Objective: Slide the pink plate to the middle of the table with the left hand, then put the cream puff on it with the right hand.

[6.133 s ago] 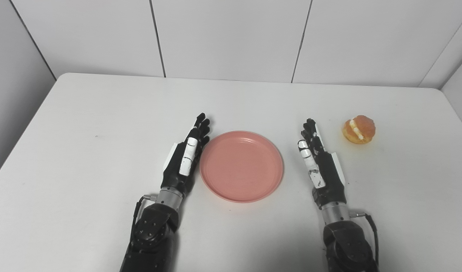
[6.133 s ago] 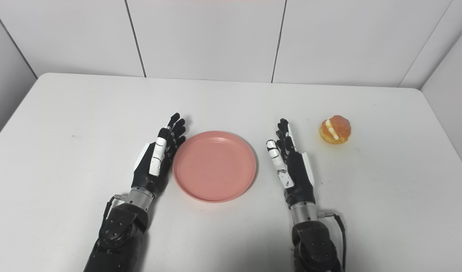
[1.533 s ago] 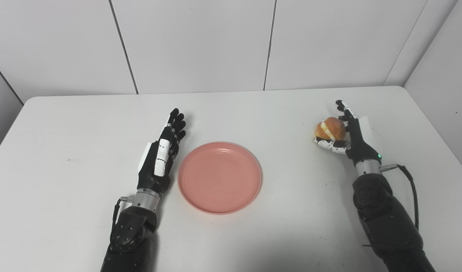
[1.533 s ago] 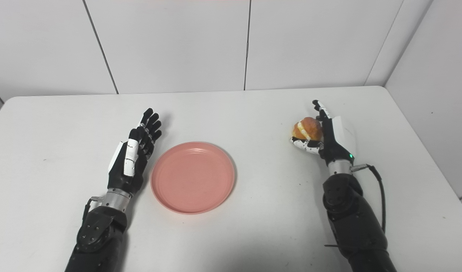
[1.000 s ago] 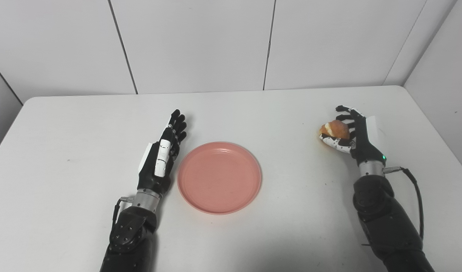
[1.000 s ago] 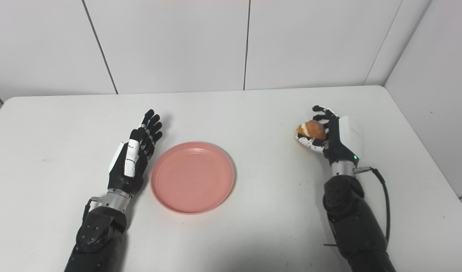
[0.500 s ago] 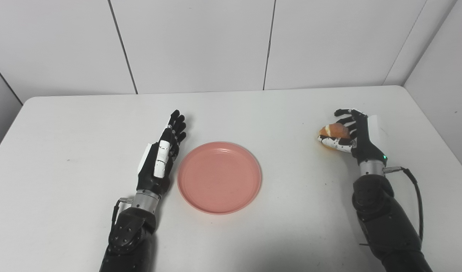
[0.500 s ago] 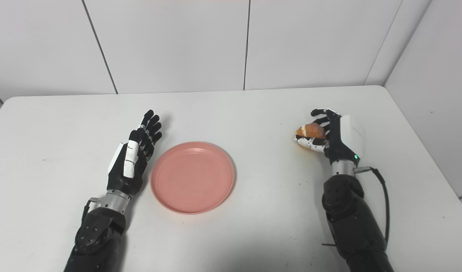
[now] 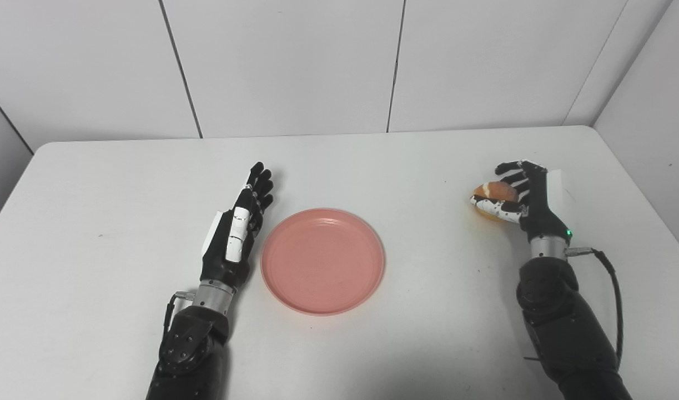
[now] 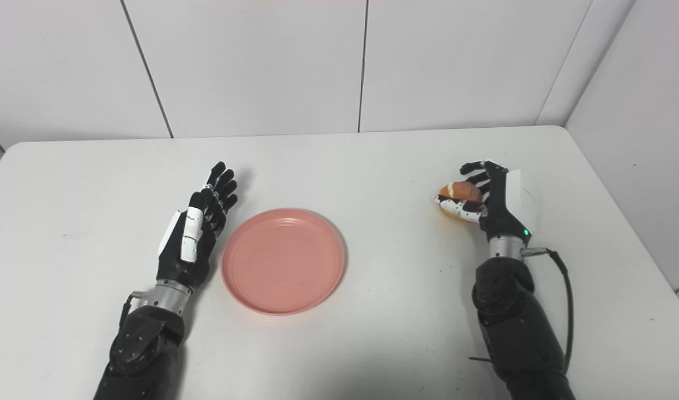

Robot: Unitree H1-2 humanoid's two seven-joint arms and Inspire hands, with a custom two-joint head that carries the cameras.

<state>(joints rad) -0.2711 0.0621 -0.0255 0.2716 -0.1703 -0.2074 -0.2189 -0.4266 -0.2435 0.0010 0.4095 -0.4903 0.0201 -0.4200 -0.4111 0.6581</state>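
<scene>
Both views come from my head, set side by side, looking down and forward over the white table [image 9: 95, 183] toward the panelled wall [image 9: 289, 61] at the top of the frame. My arms enter from the bottom edge. The two share nearly the whole tabletop. The right eye view sits a little to one side: the pink plate [image 10: 283, 261] lies further left in its frame than in the left eye view. Range is moderate.

No legible text or markings.
</scene>
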